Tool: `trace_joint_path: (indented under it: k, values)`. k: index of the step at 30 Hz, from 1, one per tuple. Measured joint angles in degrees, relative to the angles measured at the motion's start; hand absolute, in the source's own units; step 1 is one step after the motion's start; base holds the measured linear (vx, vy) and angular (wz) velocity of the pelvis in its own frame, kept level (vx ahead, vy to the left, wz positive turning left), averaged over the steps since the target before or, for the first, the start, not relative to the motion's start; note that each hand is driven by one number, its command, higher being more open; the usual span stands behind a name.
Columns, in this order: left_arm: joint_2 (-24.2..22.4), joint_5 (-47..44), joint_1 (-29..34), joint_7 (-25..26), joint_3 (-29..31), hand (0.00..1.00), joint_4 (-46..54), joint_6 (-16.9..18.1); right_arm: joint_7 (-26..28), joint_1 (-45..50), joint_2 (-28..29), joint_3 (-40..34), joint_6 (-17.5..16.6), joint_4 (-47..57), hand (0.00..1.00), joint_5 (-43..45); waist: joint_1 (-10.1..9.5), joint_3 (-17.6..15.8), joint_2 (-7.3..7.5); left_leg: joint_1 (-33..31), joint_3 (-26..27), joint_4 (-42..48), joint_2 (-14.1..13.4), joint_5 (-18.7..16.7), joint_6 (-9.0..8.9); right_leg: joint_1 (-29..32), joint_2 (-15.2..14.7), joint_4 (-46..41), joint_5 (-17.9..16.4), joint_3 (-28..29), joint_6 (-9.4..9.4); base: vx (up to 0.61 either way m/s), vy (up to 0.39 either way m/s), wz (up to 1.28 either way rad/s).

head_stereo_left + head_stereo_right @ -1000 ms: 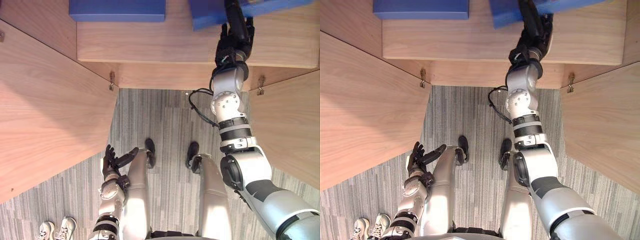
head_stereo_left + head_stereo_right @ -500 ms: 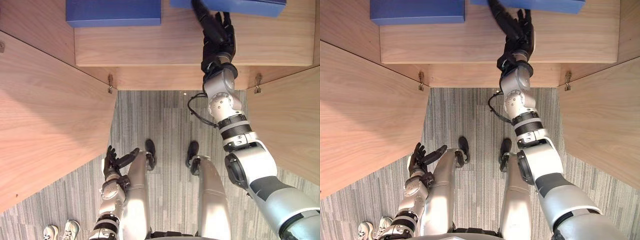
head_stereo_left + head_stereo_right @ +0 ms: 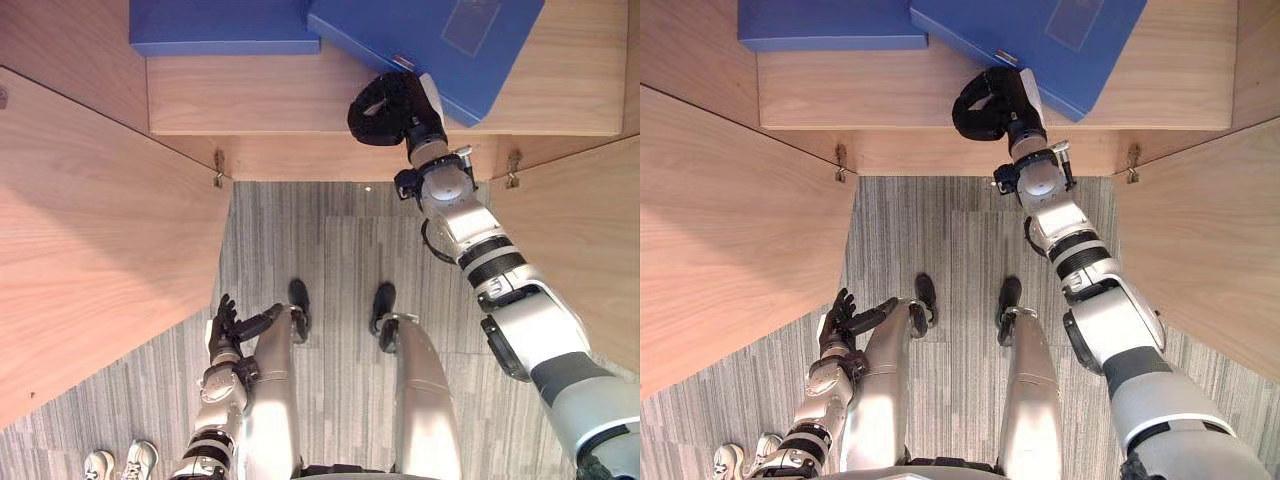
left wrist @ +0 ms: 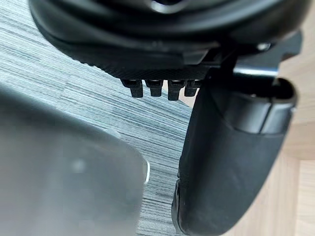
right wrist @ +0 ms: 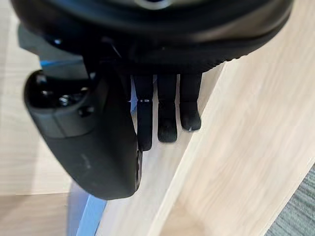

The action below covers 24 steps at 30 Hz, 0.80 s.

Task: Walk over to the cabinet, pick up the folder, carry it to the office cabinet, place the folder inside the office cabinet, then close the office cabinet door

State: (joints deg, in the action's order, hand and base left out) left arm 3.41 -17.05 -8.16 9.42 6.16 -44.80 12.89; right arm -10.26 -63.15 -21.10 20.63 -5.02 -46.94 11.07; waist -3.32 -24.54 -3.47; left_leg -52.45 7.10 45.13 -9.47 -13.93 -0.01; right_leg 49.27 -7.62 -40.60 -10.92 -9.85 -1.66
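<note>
A blue folder [image 3: 440,45] lies askew on the wooden cabinet shelf [image 3: 260,95], one corner pointing toward the shelf's front edge. My right hand [image 3: 390,105] hovers at that front edge, right beside the folder's near side, its fingers [image 5: 167,118] curled over bare wood with nothing between them. A strip of the blue folder [image 5: 86,216] shows past the thumb in the right wrist view. My left hand [image 3: 228,325] hangs low by my left side with straight fingers [image 4: 157,88] and holds nothing.
A second blue folder [image 3: 225,25] lies flat at the shelf's back left. The cabinet's two wooden doors stand wide open, one on the left [image 3: 100,230] and one on the right [image 3: 590,230]. A person's shoes [image 3: 110,465] stand on the grey carpet at lower left.
My right hand has drawn back from under the folder to the shelf's front edge and curled its fingers. The folder now rests on the shelf. The left hand stayed put.
</note>
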Motion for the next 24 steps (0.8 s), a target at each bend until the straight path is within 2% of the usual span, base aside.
trace_joint_path:
  k: [7,13,18,24]
  values:
    - [0.17,-2.06,-0.48,-0.05,-0.01,1.00,0.26,0.47,-1.55,-6.17,-0.50,-0.27,0.12,-4.58,0.00,3.12,0.06,0.17,-0.04,-2.36,-1.15,-1.24,1.09,1.67,-0.23,2.03,-0.92,-0.09,0.13,-1.32,0.21,-0.03,-0.045,0.13]
    - [0.07,-2.28,-0.63,0.30,-0.13,1.00,1.93,0.67,-5.46,-9.31,-2.08,-1.01,0.86,-6.24,0.00,2.89,0.15,0.20,-0.05,-4.61,-1.63,-3.05,2.32,4.19,-0.11,4.46,-2.27,-0.33,0.88,-2.39,0.91,-0.08,-0.038,0.15]
    - [-0.48,-2.63,-0.63,1.38,-0.39,1.00,2.75,0.71,-10.89,-10.63,-4.51,-10.78,3.57,-7.97,0.00,2.73,-0.64,0.20,-0.05,-5.52,-1.51,-3.26,2.32,5.12,0.06,5.10,-2.65,-0.68,1.10,-3.10,1.20,-0.05,-0.025,0.09]
    - [-0.63,-2.92,-0.63,2.77,-0.54,1.00,3.62,0.67,-17.48,-10.57,-6.86,-20.91,4.76,-7.96,0.00,2.24,-0.14,0.20,-0.05,-4.58,-0.45,-3.20,2.13,5.16,0.11,4.79,-2.82,-0.94,1.13,-2.39,1.14,0.01,-0.010,-0.03]
